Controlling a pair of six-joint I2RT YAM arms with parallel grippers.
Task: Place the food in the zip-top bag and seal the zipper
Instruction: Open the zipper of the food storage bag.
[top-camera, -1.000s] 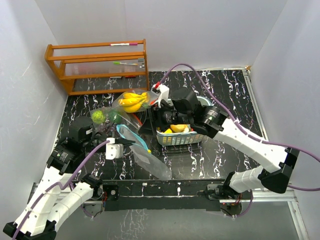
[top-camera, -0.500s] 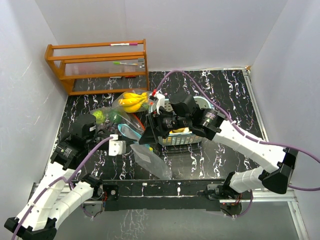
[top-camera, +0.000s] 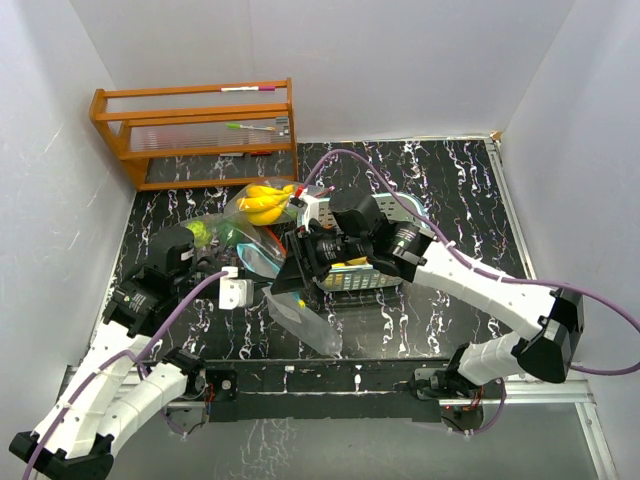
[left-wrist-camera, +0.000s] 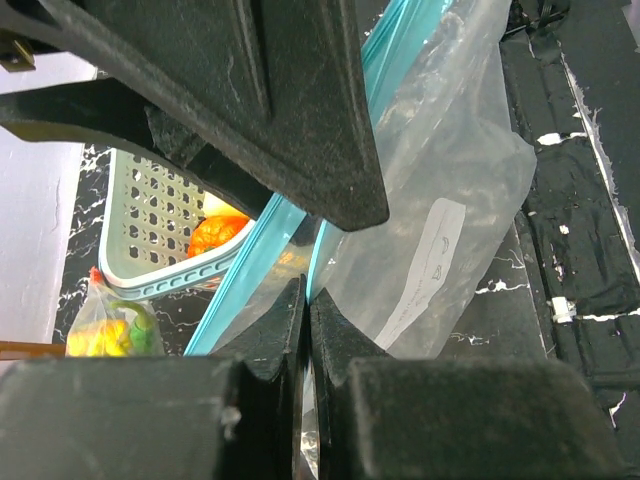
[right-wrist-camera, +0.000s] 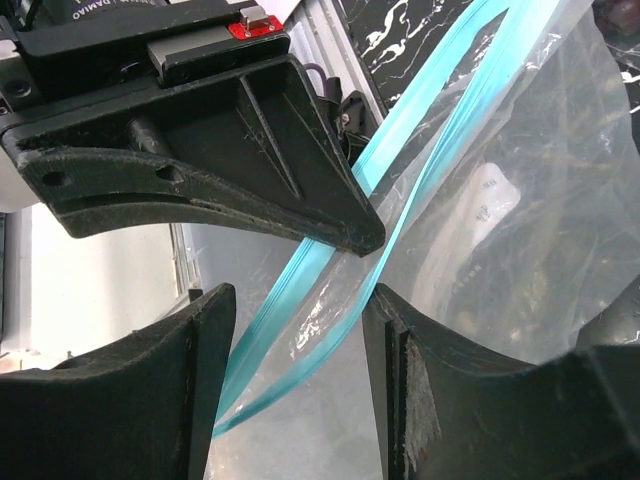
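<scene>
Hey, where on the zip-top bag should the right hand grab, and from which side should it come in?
Grip the teal zipper strip of the zip-top bag, apart from the left hand's pinch. It looks firmer than the slack clear film and runs slantwise between the open fingers of the right hand, so likely come from the mouth side, closing across the strip.
</scene>
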